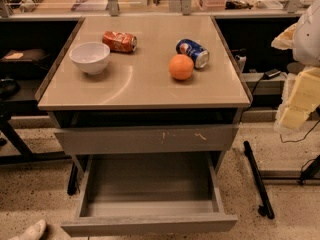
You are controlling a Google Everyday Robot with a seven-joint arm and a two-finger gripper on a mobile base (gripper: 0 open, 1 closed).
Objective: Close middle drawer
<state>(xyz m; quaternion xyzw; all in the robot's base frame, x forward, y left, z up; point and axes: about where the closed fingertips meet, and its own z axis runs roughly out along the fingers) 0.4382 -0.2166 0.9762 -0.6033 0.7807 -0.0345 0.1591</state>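
middle drawer (150, 225) stands wide open, low centre; gripper (296, 103) sits up at the right edge, well apart, spread fully open.

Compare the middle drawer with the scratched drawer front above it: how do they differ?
The middle drawer is pulled far out, its bare grey interior showing; the scratched drawer appears only slightly out, interior hidden. The middle drawer's front is plain; the scratched drawer's bears pale marks. Both are grey-brown, handleless and similarly wide. The tool sits at the right edge, touching neither.
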